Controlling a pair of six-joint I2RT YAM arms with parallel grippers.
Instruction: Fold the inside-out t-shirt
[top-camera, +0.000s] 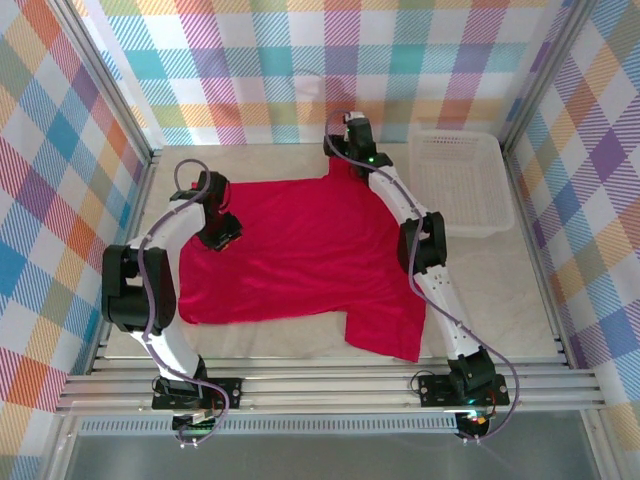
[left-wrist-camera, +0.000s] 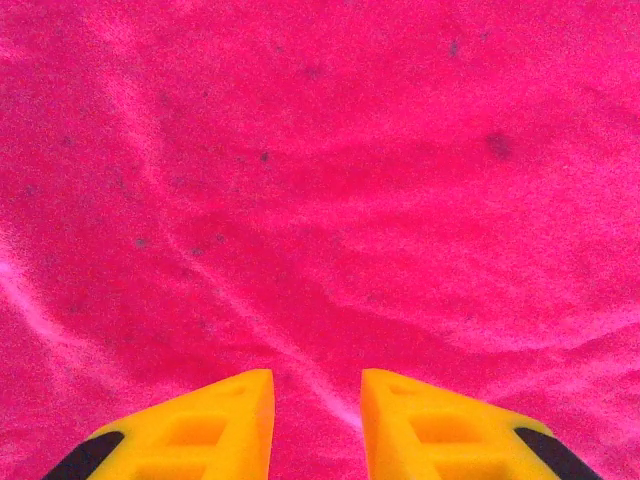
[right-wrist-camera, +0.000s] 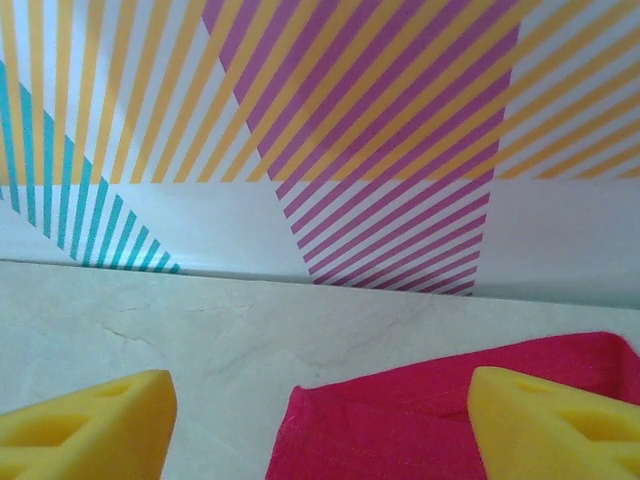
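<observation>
- The inside-out t-shirt (top-camera: 300, 250) lies spread out, seemingly unfolded.
- My left gripper (left-wrist-camera: 317, 385) above it: jaws narrowly parted, empty.
- My right gripper (right-wrist-camera: 322, 400) at its far edge: jaws wide, empty.

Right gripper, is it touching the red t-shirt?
Cannot tell. Right wrist view: the open right gripper frames the t-shirt edge, but contact or gap is unclear.

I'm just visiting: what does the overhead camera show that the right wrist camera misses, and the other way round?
Overhead adds: the whole red t-shirt spread out, a white basket beside it, the left arm and the right arm. Right wrist adds: its yellow-fingered end effector up close, open wide at the shirt's edge. Shared: the shirt, the pale table, the checked wall.
</observation>
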